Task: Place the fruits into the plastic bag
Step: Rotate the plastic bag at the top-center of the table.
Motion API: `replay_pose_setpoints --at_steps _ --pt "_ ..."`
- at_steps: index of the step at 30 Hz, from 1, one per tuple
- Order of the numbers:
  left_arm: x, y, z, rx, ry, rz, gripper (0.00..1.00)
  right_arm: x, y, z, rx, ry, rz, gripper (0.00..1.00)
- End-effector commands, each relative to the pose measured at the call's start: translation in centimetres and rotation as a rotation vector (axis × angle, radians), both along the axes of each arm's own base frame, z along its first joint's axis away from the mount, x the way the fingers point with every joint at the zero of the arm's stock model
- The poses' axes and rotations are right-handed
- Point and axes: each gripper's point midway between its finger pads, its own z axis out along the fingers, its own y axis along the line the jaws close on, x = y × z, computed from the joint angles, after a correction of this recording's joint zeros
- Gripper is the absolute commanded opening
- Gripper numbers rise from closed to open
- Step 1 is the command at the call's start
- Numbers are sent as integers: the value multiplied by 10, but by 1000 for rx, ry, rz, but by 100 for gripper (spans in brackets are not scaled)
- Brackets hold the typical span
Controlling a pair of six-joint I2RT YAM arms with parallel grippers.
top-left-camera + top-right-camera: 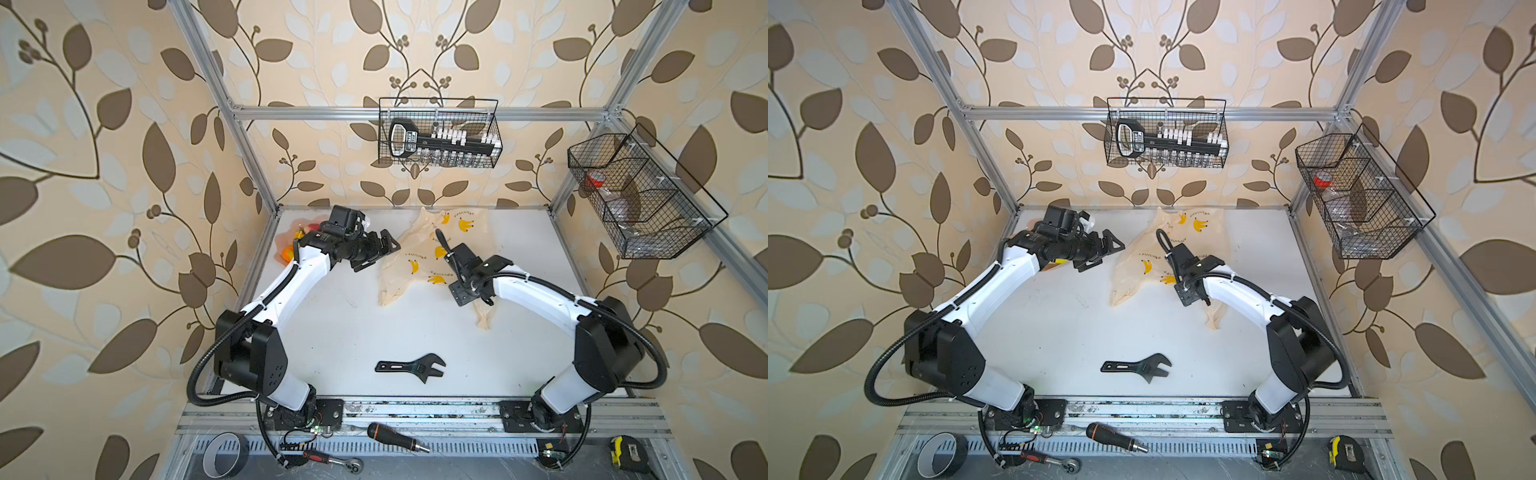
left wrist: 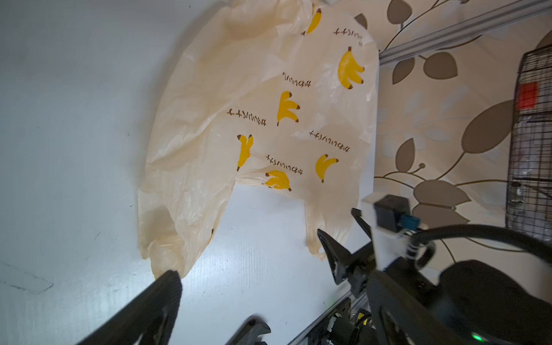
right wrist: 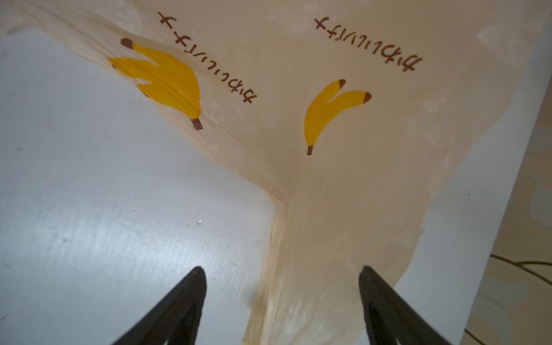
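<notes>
Plastic bag (image 1: 415,257) lies crumpled flat on the white surface (image 1: 340,324), just right of frame centre in both top views. Left hand (image 1: 377,253) is open and empty beside the bag's left edge. Right hand (image 3: 282,271) is open, a handle strip lying below its fingers. Fruits (image 1: 287,252) sit further left, partly hidden behind the left arm.

Top views high overhead, facing down on whole table (image 1: 340,324), wrist views low and close, all four share the plastic bag (image 2: 209,125)
</notes>
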Motion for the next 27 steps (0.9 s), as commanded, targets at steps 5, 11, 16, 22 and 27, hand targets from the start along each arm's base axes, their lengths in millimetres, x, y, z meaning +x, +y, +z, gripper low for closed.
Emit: replay_pose_setpoints --at_steps 5,11,16,22,27 --pt "-15 15 24 -24 -36 20 99 29 4 -4 -205 -90 92 79" --pt "-17 21 20 -18 -29 28 99 36 2 -21 -283 -82 128 76" --pt "-15 23 14 -20 -20 35 99 40 2 -32 -321 -75 152 75" --pt "-13 26 8 -19 -10 42 99 46 1 -39 -352 -92 155 73" --pt "-12 30 3 -22 -3 49 99 50 -1 -46 -374 -95 155 69"
